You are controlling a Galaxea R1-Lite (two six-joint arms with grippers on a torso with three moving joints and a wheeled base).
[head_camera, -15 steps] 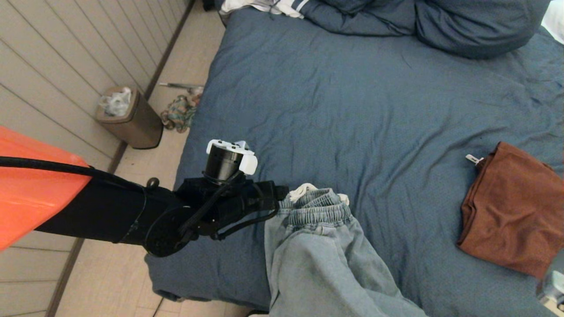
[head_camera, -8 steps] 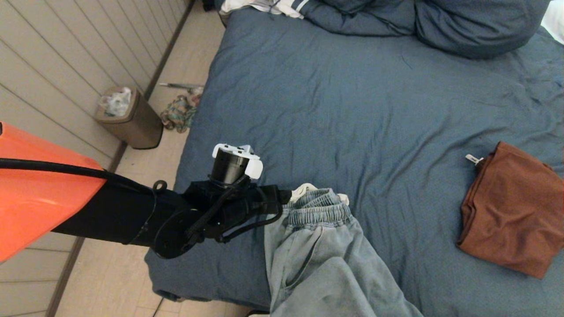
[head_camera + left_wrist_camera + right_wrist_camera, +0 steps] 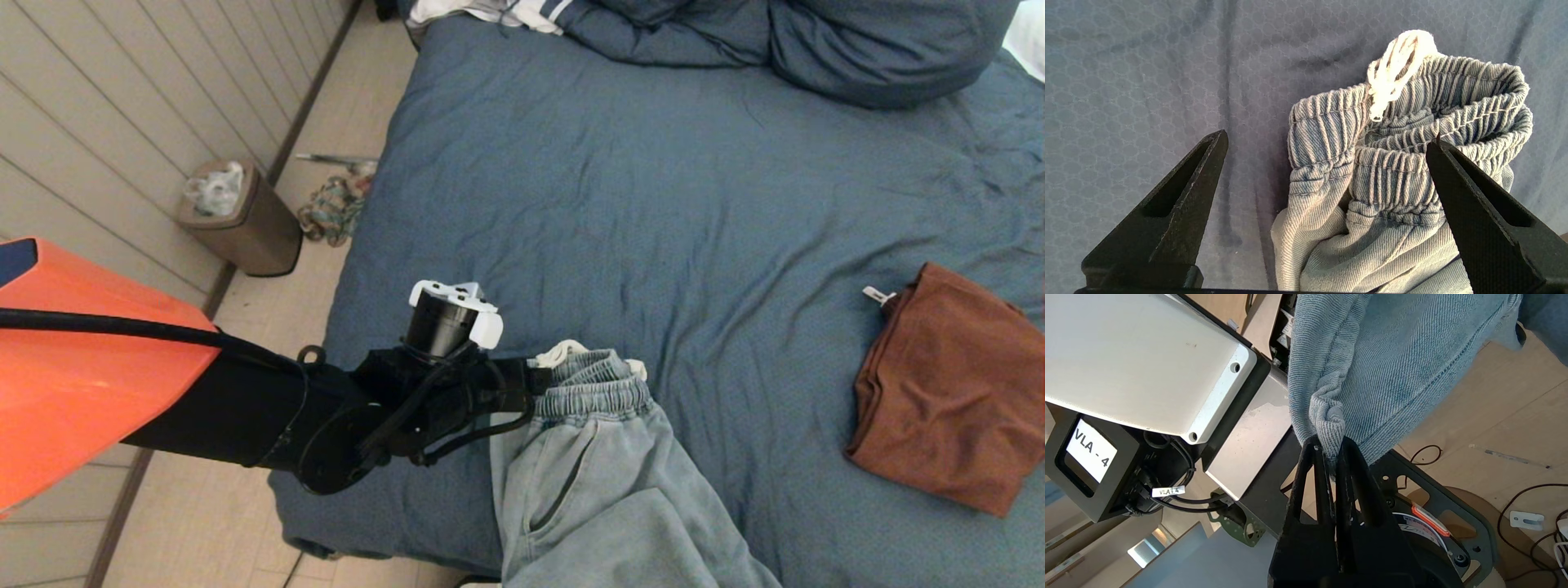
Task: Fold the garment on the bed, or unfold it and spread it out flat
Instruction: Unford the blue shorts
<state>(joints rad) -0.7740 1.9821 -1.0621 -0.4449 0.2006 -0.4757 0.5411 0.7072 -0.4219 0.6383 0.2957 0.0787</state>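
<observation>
Jeans (image 3: pixel 604 482) lengthwise across bed (image 3: pixel 694 204) edge, waistband pointing toward pillows.

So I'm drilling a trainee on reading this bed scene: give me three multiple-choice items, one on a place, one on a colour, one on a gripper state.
1. Where does the brown garment lie?
A. On the bed's right side
B. On the floor by the bin
C. On the pillows

2. What colour is the drawstring at the trousers' waistband?
A. Black
B. White
C. Red

3. How does the left gripper stand?
A. Shut on the waistband
B. Shut on nothing
C. Open by the waistband

Key: 1 A, it rests on the bed at the right; 2 B, the cord shows white; 3 C, its fingers are spread wide, gripping nothing.
</observation>
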